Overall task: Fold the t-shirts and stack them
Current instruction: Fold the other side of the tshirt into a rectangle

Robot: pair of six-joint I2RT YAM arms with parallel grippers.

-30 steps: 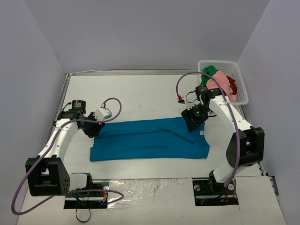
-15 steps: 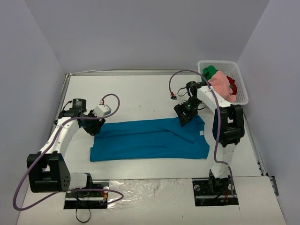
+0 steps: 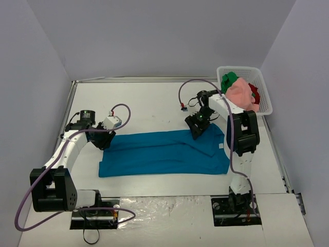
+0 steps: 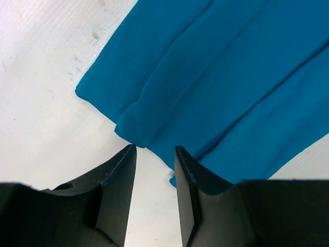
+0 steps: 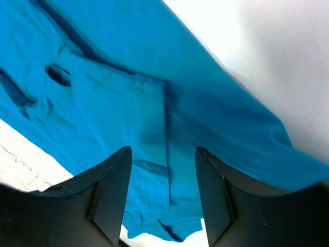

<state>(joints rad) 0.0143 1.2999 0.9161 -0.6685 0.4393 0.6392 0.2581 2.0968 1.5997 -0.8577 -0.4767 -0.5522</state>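
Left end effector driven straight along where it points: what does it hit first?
Likely the teal-blue t-shirt: its folded corner lies just ahead of the left end effector. Depth unclear; bare table may come first.

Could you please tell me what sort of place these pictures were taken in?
Most likely a robotics lab test cell, not a home: plain walls enclose a white table, a left arm and a right arm are bolted at its near edge, and a teal-blue t-shirt lies spread between them.
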